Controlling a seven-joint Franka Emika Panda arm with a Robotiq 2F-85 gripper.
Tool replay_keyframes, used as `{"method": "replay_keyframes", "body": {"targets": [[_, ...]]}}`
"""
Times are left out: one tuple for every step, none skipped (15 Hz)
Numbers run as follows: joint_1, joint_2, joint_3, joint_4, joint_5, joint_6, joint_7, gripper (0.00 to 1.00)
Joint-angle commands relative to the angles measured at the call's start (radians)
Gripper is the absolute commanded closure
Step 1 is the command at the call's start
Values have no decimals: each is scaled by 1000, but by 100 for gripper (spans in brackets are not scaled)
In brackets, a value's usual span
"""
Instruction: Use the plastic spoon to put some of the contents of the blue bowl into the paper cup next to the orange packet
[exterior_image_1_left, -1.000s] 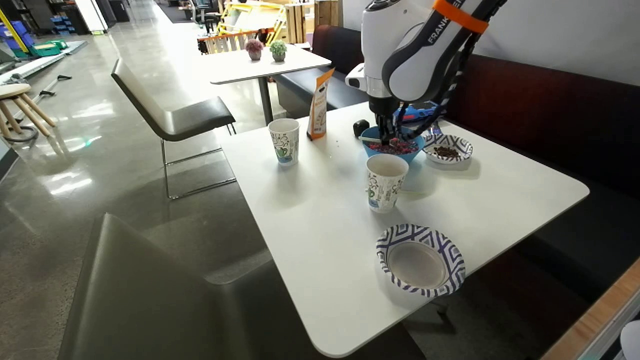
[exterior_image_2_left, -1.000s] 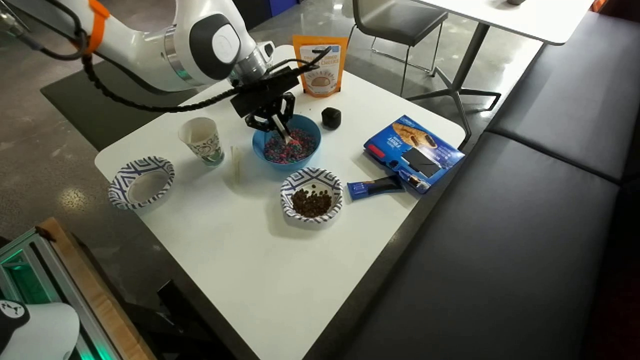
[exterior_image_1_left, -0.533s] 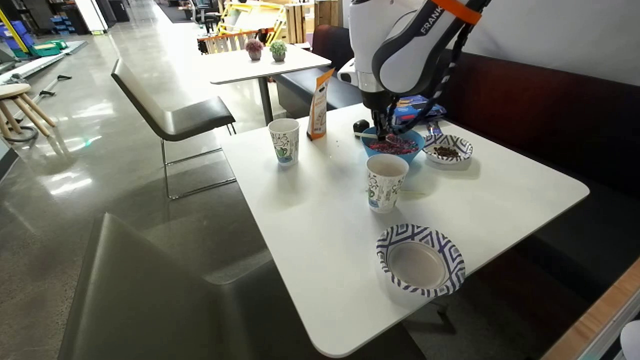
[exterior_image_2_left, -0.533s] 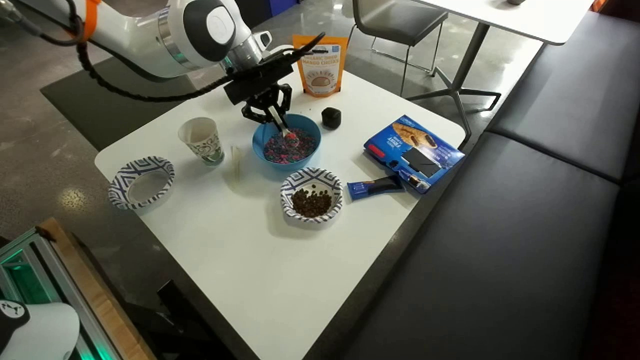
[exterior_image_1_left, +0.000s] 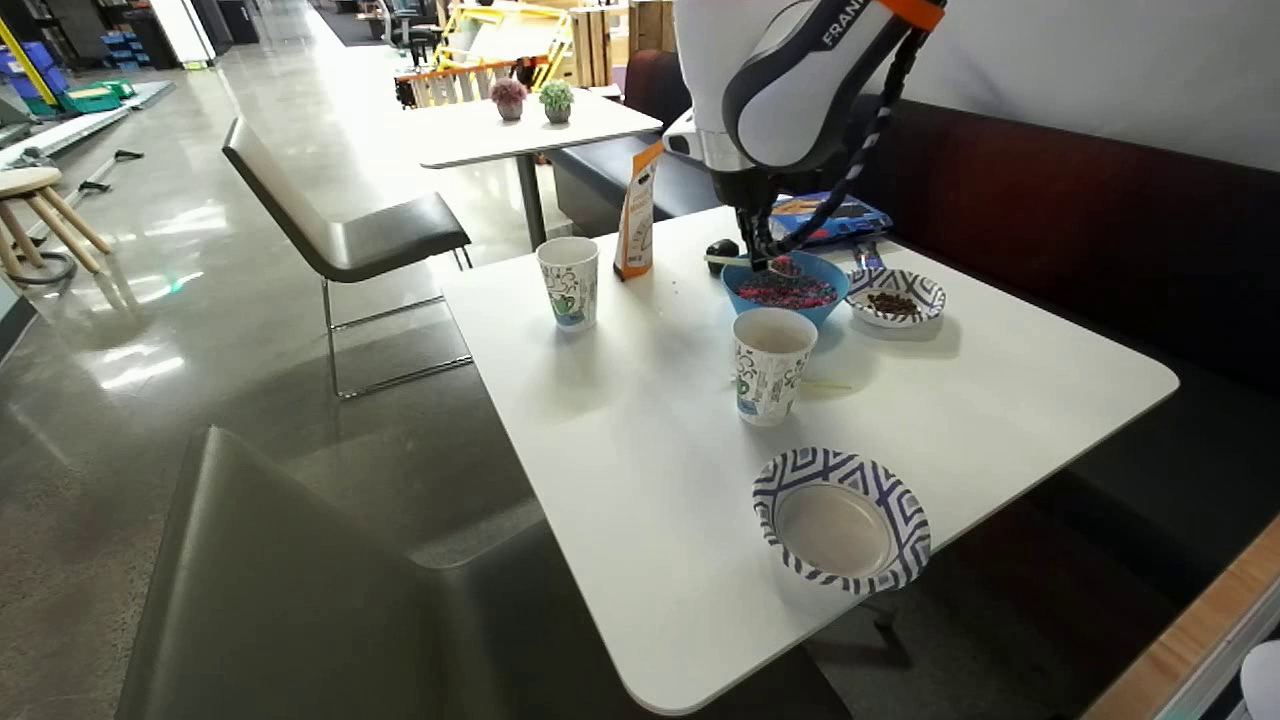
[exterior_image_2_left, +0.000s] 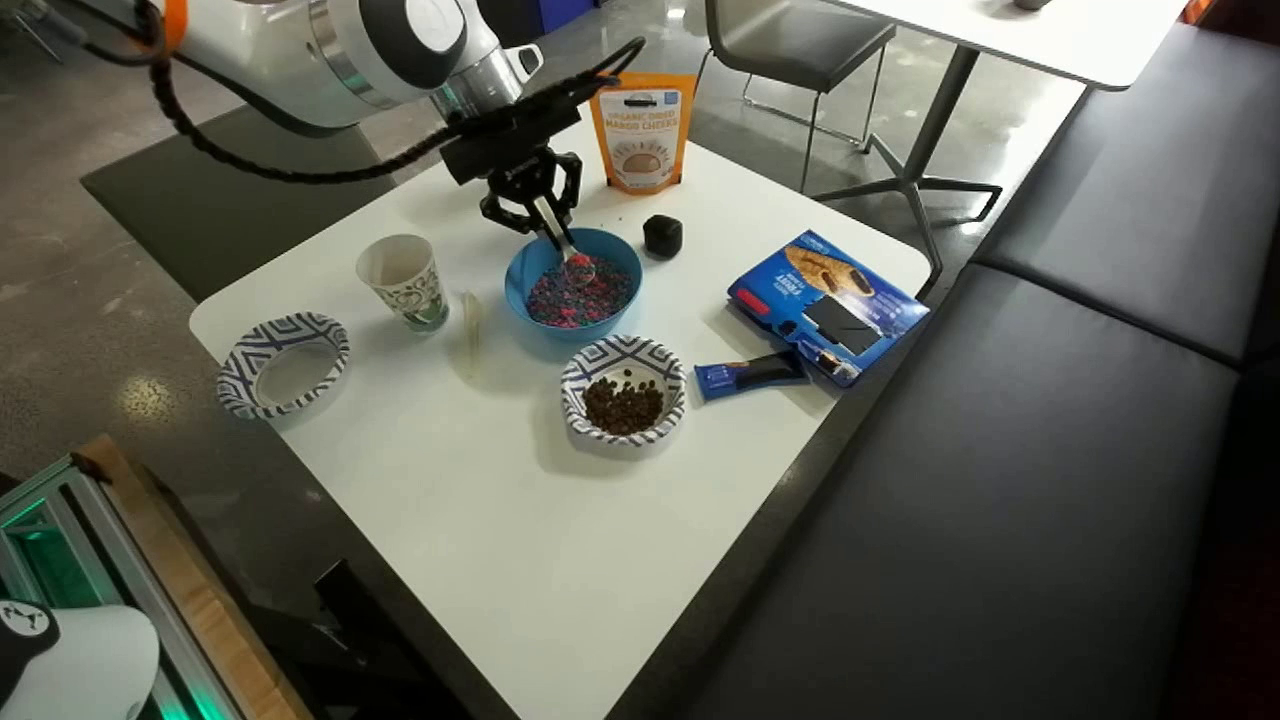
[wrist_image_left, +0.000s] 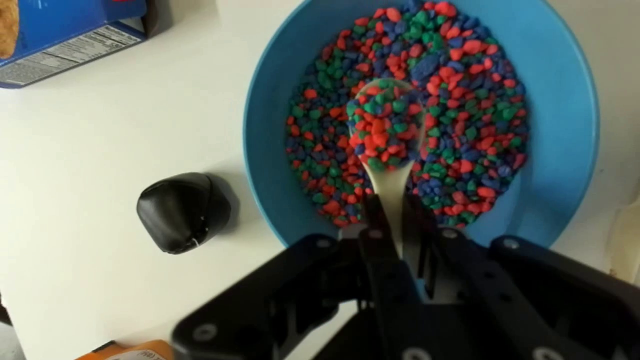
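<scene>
My gripper (wrist_image_left: 390, 212) is shut on the plastic spoon (wrist_image_left: 391, 185). The spoon's head is heaped with red, green and blue pebbles and is over the blue bowl (wrist_image_left: 575, 125). The bowl holds many such pebbles. In both exterior views my gripper (exterior_image_1_left: 762, 262) (exterior_image_2_left: 555, 235) is at the bowl's edge, and the spoon (exterior_image_1_left: 722, 261) (exterior_image_2_left: 550, 222) is tilted, its head over the bowl (exterior_image_1_left: 822, 315) (exterior_image_2_left: 520, 300). The paper cup (exterior_image_1_left: 570, 285) stands upright beside the orange packet (exterior_image_1_left: 637, 215) in an exterior view. The packet also shows here (exterior_image_2_left: 643, 135), where the cup is hidden behind the arm.
Another paper cup (exterior_image_1_left: 770, 370) stands close to the blue bowl, with pale utensils (exterior_image_2_left: 472, 335) beside it. A patterned bowl (exterior_image_2_left: 570, 400) holds brown bits; another (exterior_image_2_left: 240, 375) is near the edge. A black object (exterior_image_2_left: 663, 236), blue box (exterior_image_2_left: 835, 300) and wrapped bar (exterior_image_2_left: 750, 375) lie around.
My gripper has risen and shifted slightly, toward the left in both exterior views. The spoon has lifted out of the pebbles with a heap on it. The cups and bowls have not moved.
</scene>
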Motion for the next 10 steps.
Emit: {"method": "replay_keyframes", "body": {"targets": [[4,2,15,37,-30,-77,39,96],[8,2,18,46,-33,-94,44,96],[12,3,24,57,-35,-115,45,96],[13,4,32,68,-29,-138,40,96],[17,7,42,82,-26,-164,37,96],[23,10,47,94,-34,-180,42,96],[28,12,58,105,-31,-206,39,96],[36,17,66,120,-35,-231,35,96],[43,24,77,138,-31,-261,27,96],[58,39,91,164,-27,-296,29,96]]}}
